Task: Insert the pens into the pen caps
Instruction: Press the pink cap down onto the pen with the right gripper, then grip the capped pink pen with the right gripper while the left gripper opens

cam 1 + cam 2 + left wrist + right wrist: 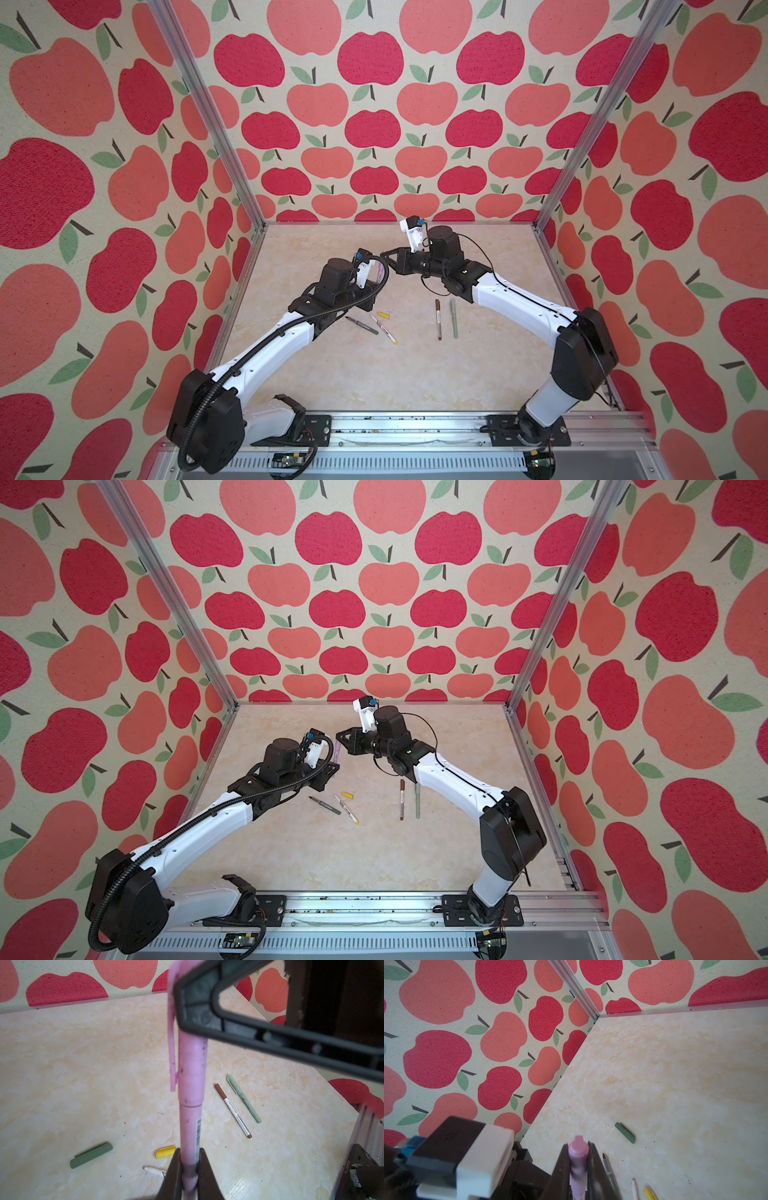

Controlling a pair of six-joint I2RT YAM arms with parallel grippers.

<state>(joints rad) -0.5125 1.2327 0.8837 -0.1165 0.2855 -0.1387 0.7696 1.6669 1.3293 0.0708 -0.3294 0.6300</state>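
Now left fingers (172, 1172) pinch the smooth lilac-pink pen (190, 1126) — right fingers (560, 1167) clamp its clipped cap (192, 1068).

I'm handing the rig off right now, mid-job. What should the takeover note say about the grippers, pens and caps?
Left gripper: shut on the lilac-pink pen, held above the table.
Right gripper: shut on the lilac-pink cap, which sits over that pen's end. I cannot tell whether it is fully seated.
Done: brown pen and sage green pen lie capped, side by side.
Left: dark green pen and white-and-yellow pen lie uncapped, with the yellow cap beside them. The dark green cap shows only in the wrist views.
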